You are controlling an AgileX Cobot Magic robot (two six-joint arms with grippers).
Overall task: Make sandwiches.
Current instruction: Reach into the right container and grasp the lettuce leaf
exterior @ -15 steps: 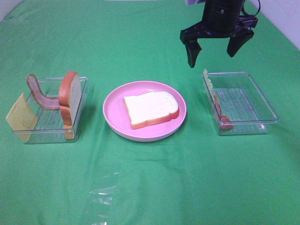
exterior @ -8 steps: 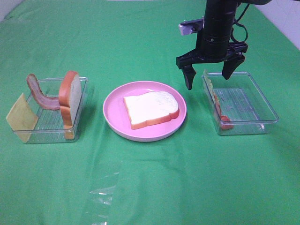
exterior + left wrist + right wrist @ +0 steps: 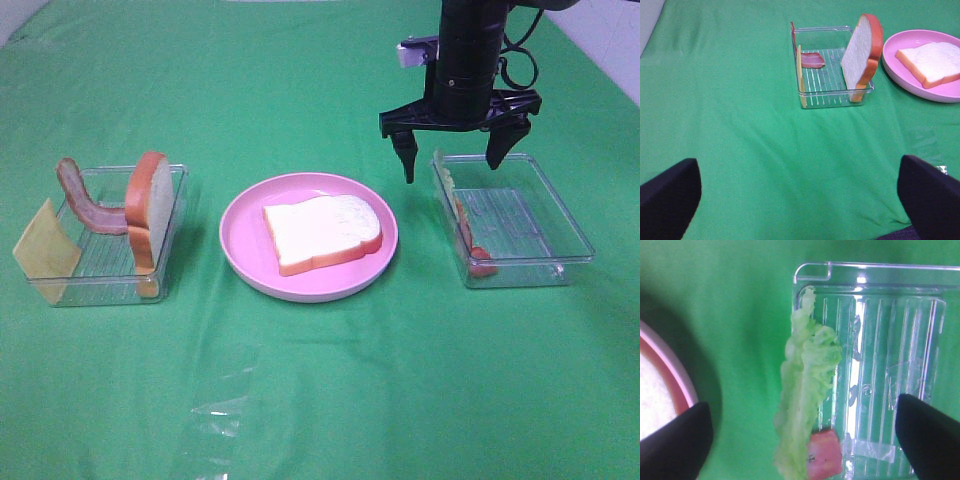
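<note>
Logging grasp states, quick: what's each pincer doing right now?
Left pincer: open, holding nothing.
Right pincer: open, empty, above the lettuce.

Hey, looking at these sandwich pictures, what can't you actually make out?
- Left end effector: outside the exterior high view; the left wrist view shows only two dark, blurred fingertips at the frame's edges.
- Bacon strip in the right tray: cut off by the right wrist frame edge and partly hidden by the lettuce.
- Cheese square: edge-on in the left wrist view, so its face is unseen.

Lettuce [image 3: 807, 390] and tray wall [image 3: 880, 265] under pincer [image 3: 450, 172]
</note>
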